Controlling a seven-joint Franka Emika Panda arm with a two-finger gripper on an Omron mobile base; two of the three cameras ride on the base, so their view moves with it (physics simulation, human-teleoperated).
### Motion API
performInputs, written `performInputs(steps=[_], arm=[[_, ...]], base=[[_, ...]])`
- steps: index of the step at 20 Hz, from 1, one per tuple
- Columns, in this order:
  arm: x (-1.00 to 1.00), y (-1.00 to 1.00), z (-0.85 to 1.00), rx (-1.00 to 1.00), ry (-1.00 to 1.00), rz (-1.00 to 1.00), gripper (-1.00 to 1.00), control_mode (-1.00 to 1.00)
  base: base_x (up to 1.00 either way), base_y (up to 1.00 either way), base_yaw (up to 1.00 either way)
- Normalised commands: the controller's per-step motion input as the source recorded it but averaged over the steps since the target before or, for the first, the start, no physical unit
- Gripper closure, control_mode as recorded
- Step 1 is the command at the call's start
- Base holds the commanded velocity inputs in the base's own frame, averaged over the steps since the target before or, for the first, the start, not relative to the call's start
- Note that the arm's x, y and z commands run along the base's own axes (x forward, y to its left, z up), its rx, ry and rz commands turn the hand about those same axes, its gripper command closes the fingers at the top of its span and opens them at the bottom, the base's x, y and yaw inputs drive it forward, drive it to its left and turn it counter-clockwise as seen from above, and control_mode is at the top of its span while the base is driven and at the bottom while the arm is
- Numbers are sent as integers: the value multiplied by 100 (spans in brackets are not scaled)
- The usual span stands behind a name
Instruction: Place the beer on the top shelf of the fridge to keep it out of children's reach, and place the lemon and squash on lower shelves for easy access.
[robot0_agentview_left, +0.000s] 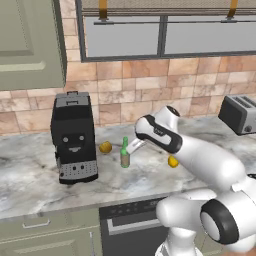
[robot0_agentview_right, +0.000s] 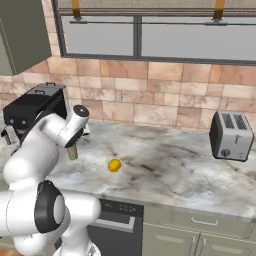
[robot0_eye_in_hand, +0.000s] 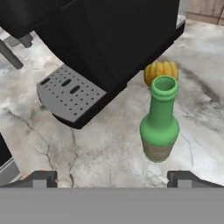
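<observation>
So the beer is standing upright on the marble tabletop, and the tool is hovering above it with its fingers spread wide, nothing between them. In the hand view the bottle sits toward the right-hand tip rather than centred in the gap, and the tips aren't touching it.

Stuff crowding the spot: the big black coffee machine is right there to the bottle's left in the left base view, with its grey perforated drip tray sticking out toward the front edge of the tabletop. There's a bare strip of tabletop between the tray and the bottle, so they're near but apart. The squash is just behind the bottle's mouth in the hand view, lumpy and orange-yellow, tucked close to the machine's corner; in the left base view it lies between the machine and the bottle, a bit further back toward the tiled wall.

The lemon is on the other side of the bottle, out on open tabletop; in the left base view it peeks out from behind the white forearm.

A silver toaster sits well off to the right. Window above the tiles, a green cabinet up over the coffee machine, and a dark appliance panel under the tabletop edge.
</observation>
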Motion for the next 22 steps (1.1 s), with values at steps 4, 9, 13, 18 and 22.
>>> performInputs(steps=[4, 9, 13, 18, 22], arm=[[21, 11, -11, 0, 0, 0, -100, -100], [19, 10, -12, 0, -1, 0, -100, -100], [19, 3, -6, 0, -3, 0, -100, -100], [19, 0, -5, 0, -4, 0, -100, -100], [17, 0, -8, 0, -5, 0, -100, -100]], base=[[0, 0, 0], [0, 0, 0], [0, 0, 0], [0, 0, 0], [0, 0, 0]])
